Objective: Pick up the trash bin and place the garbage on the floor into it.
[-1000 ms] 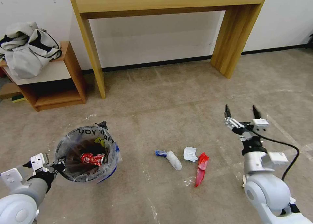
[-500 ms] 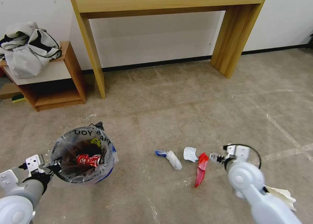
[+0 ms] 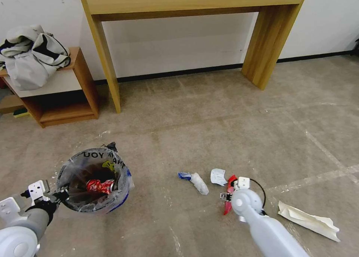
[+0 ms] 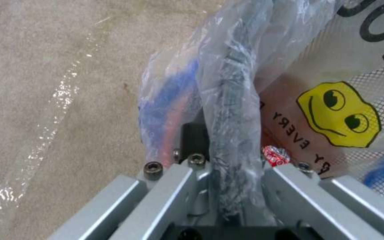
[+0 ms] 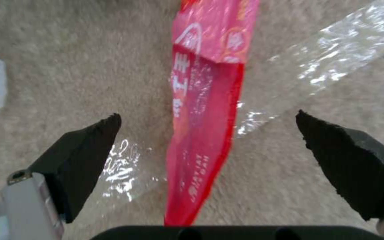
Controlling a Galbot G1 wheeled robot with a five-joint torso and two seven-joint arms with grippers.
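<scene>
**Bin in my left, red wrapper under my right**

My right fingers (image 5: pixel 85 156) stand wide apart, black pads on either side of the red wrapper (image 5: pixel 205 110) with bare carpet between each pad and its edges. Neither pad touches it. The wrapper lies flat and long on the floor (image 3: pixel 209 111), across a strip of clear tape; white characters run down it, too smeared for me to read. From the head view my right gripper (image 3: pixel 228 194) sits low over that wrapper (image 3: pixel 226 208), with a white scrap (image 3: pixel 217 176) and a crumpled whitish plastic wrapper with a blue end just beside it to my left, and a crumpled tan paper (image 3: pixel 310 220) lying apart on my right.

My left gripper (image 4: pixel 221 166) is clamped on the rim of the bin (image 4: pixel 232 86), bag plastic bunched between the fingers. The bag shows a yellow face and black print, "EVERY" among it. In the head view the bin (image 3: pixel 93 180) hangs at my left gripper (image 3: pixel 60 194), a red can (image 3: pixel 99 186) inside; it looks lifted off the floor, though I cannot be sure. Open carpet stretches ahead to the wooden table (image 3: pixel 187 2).
</scene>
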